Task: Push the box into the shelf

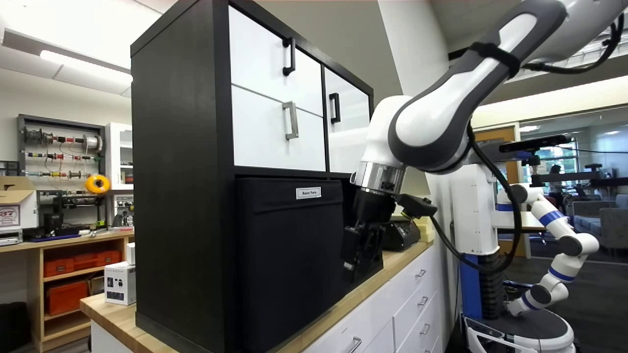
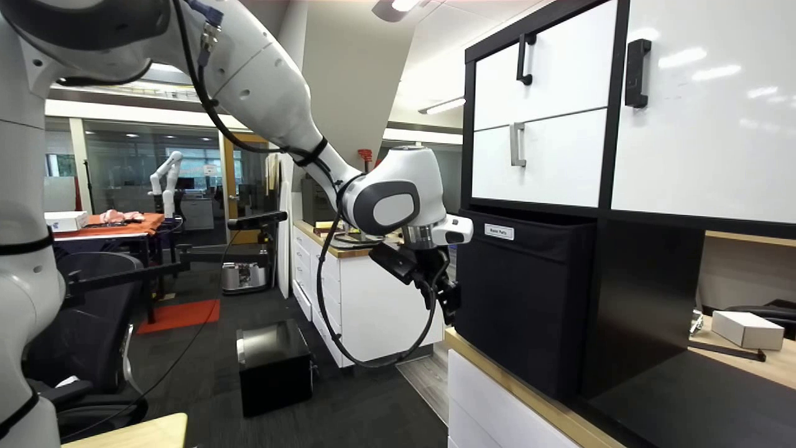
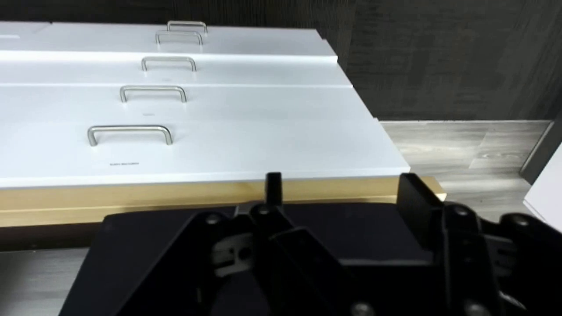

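Observation:
The box (image 1: 294,255) is a black bin with a white label near its top edge. It sits upright in the lower compartment of the shelf (image 1: 181,171), a tall black unit with white fronts. In an exterior view the box (image 2: 516,298) sticks out past the shelf's front frame (image 2: 606,186). My gripper (image 1: 350,264) is at the box's front near one vertical edge, as also seen in an exterior view (image 2: 453,305). In the wrist view the gripper (image 3: 341,188) is open with nothing between its fingers, over the box's dark surface (image 3: 131,245). I cannot tell whether it touches the box.
The shelf stands on a wooden-topped counter (image 1: 402,267) with white drawers and metal handles. Black and grey handles (image 1: 290,120) stick out above the box. A black device (image 1: 400,235) stands on the counter beyond the arm. An open lower compartment (image 2: 647,298) adjoins the box.

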